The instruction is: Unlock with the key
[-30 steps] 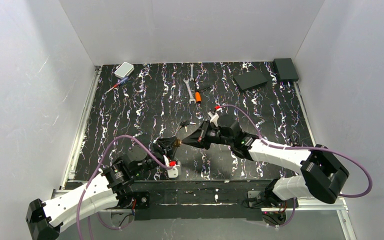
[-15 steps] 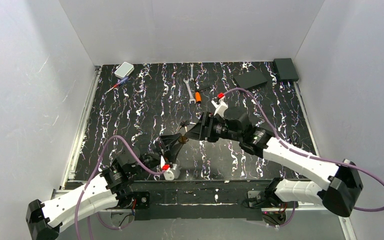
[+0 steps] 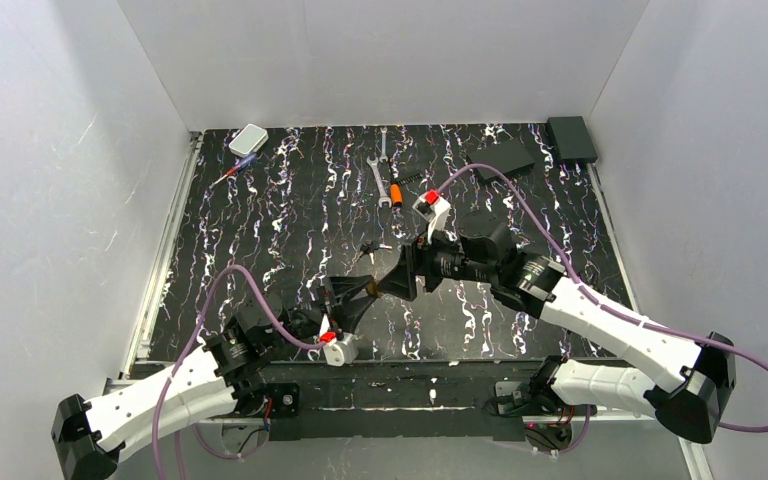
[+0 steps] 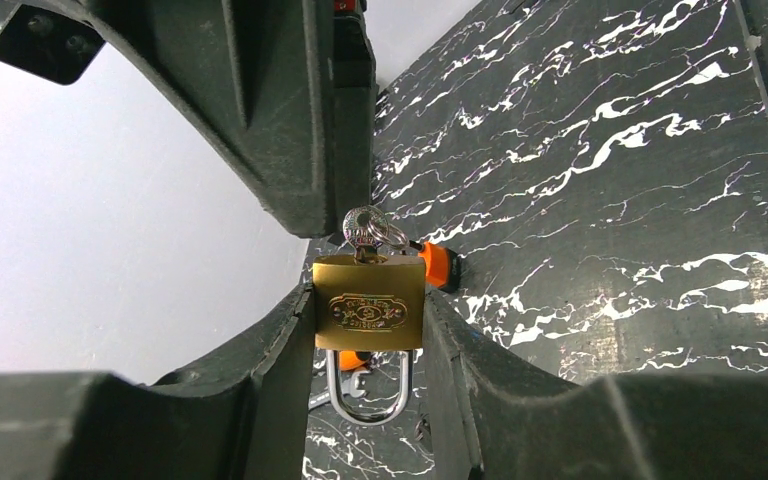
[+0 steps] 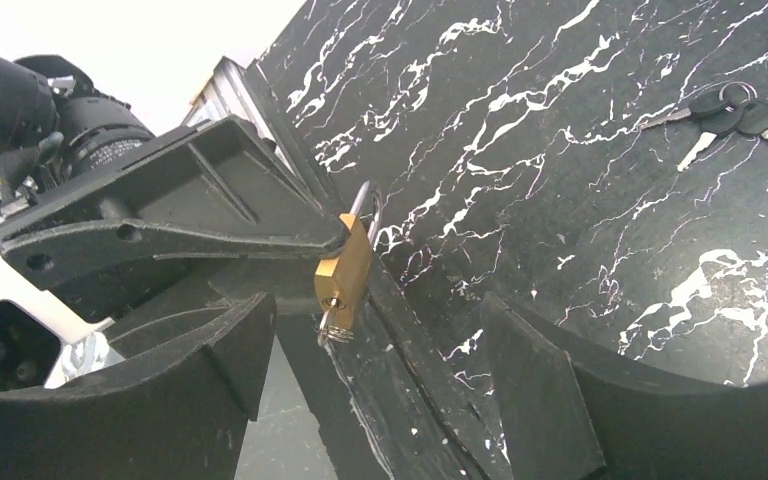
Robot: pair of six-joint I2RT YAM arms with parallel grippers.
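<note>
Left gripper [image 4: 368, 298] clamped on brass padlock [image 4: 368, 308], one finger pressed to each flat-edge side of the body, lock held off the table [image 3: 260, 230]. In the left wrist view the shackle points downward and both its legs look seated in the body. At the keyhole end sits a small silver key head [image 4: 364, 224] with a wire ring through it; cannot tell whether its blade is inside the lock. Right wrist view shows the same padlock [image 5: 342, 272] edge-on, with a thin wire loop hanging just under it. Right gripper [image 5: 375, 320] spread wide, nothing between its pads; it faces the padlock closely, and one finger looms just above the lock in the left wrist view. From the top camera the two grippers meet tip to tip near table centre, left gripper [image 3: 352, 290], right gripper [image 3: 382, 288]. Key bunch [image 5: 725, 108], dark heads on a ring, lies flat on the table, held by neither arm. From above, key bunch [image 3: 368, 247] sits just beyond the meeting grippers, between them and the wrenches [image 3: 380, 172] and orange-handled tool [image 3: 397, 193] farther back.
</note>
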